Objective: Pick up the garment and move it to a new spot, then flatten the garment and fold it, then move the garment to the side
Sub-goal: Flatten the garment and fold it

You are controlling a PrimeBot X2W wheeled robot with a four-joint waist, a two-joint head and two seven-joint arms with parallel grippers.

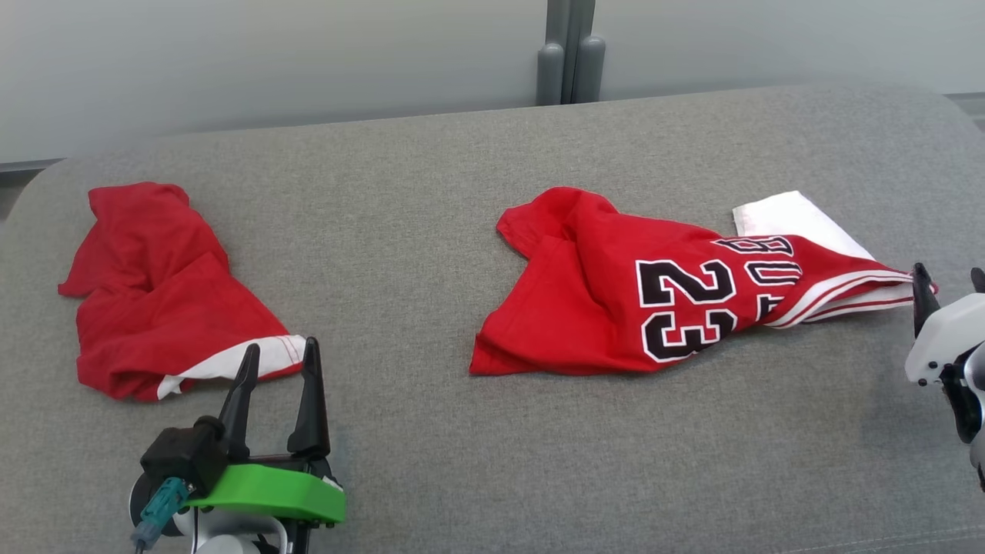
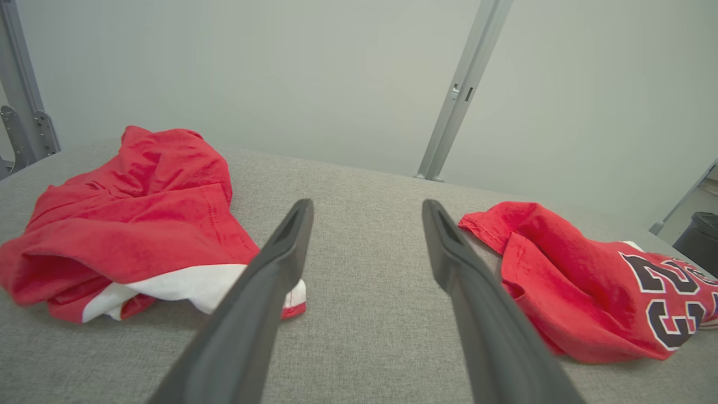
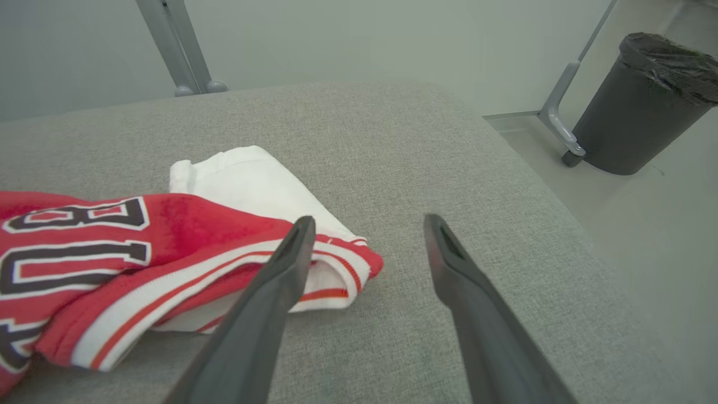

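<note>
The garment, a red jersey [image 1: 616, 300] with a black "23" and a white-striped hem, lies crumpled on the grey upholstered surface [image 1: 477, 477], right of centre. My right gripper [image 1: 949, 275] stands open at the hem's right end. In the right wrist view the hem [image 3: 342, 269] lies beside the left finger of that gripper [image 3: 368, 221], with its end reaching in between the fingers. My left gripper [image 1: 281, 348] is open at the lower left, holding nothing. In the left wrist view the jersey [image 2: 589, 280] lies to the right of that gripper [image 2: 367, 205].
A second red garment [image 1: 154, 292] with a white hem lies bunched at the left, just beyond my left fingertips. A grey post [image 1: 569, 54] stands behind the surface. Off the right edge a dark bin [image 3: 639, 106] sits on the floor.
</note>
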